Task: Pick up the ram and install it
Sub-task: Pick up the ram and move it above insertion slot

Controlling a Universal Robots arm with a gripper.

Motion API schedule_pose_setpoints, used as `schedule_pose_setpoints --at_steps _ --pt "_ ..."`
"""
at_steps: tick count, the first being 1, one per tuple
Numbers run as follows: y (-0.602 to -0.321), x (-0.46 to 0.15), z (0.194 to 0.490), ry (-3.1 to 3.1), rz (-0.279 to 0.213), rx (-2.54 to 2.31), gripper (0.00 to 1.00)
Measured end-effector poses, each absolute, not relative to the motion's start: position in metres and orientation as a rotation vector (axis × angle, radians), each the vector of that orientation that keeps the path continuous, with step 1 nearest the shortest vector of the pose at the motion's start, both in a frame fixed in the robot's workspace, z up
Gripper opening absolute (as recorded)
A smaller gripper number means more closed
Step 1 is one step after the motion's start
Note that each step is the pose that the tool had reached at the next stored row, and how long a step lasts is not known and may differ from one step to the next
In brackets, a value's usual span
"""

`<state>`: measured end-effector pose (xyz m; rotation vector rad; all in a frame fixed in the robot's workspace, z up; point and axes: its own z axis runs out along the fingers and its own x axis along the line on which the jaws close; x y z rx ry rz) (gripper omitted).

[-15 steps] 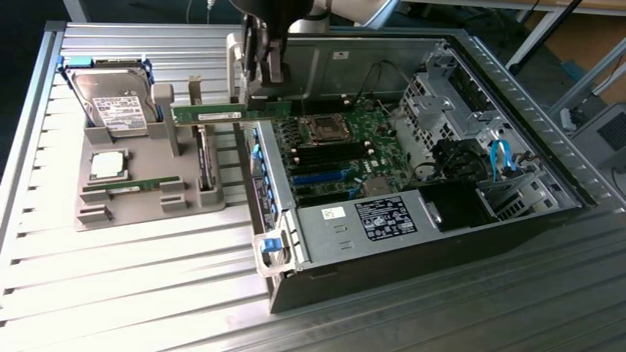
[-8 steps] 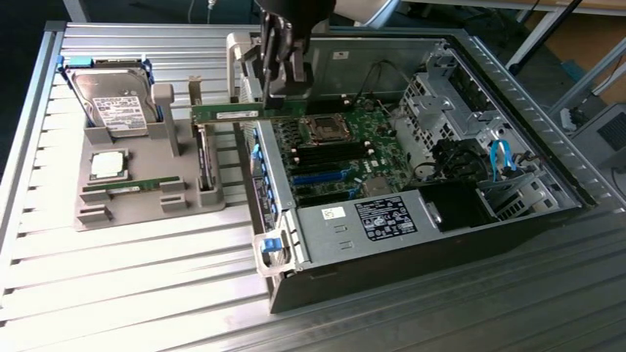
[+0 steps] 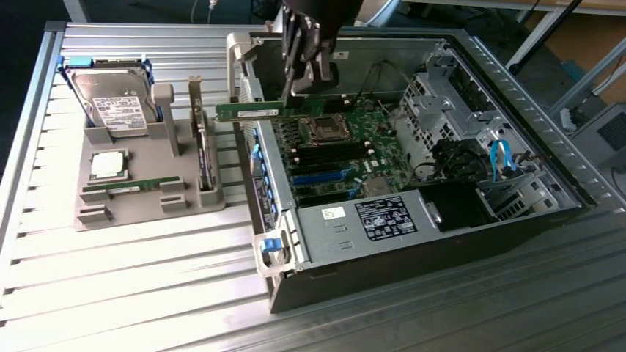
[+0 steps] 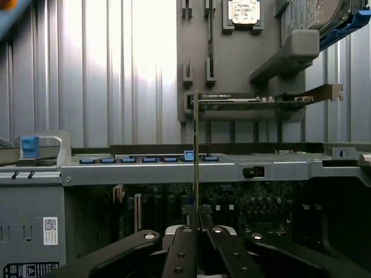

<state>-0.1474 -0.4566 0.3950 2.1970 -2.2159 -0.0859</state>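
My gripper (image 3: 306, 97) is shut on the ram (image 3: 262, 111), a long green stick held level and on edge. It hangs above the motherboard (image 3: 342, 147) inside the open computer case (image 3: 391, 242), and one end reaches out over the case wall toward the exterior view's left. The black memory slots (image 3: 318, 156) lie just below and nearer the camera. In the wrist view the ram (image 4: 196, 145) is a thin edge-on line rising from between my fingers (image 4: 184, 243), with my gripper (image 4: 197, 223) closed around its middle.
A grey holder tray (image 3: 137, 213) at the exterior view's left carries a hard drive (image 3: 116, 103), a square silver CPU (image 3: 108, 163), a second green stick (image 3: 132, 185) and an upright expansion card (image 3: 202, 158). The power supply (image 3: 386, 220) and cables (image 3: 499, 158) fill the case's near end.
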Motion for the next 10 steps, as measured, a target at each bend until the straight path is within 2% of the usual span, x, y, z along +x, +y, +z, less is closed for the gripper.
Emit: schedule_pose_setpoints --at_steps 10 --pt "-0.457 -0.117 0.395 -2.211 -0.090 2.198 0.12"
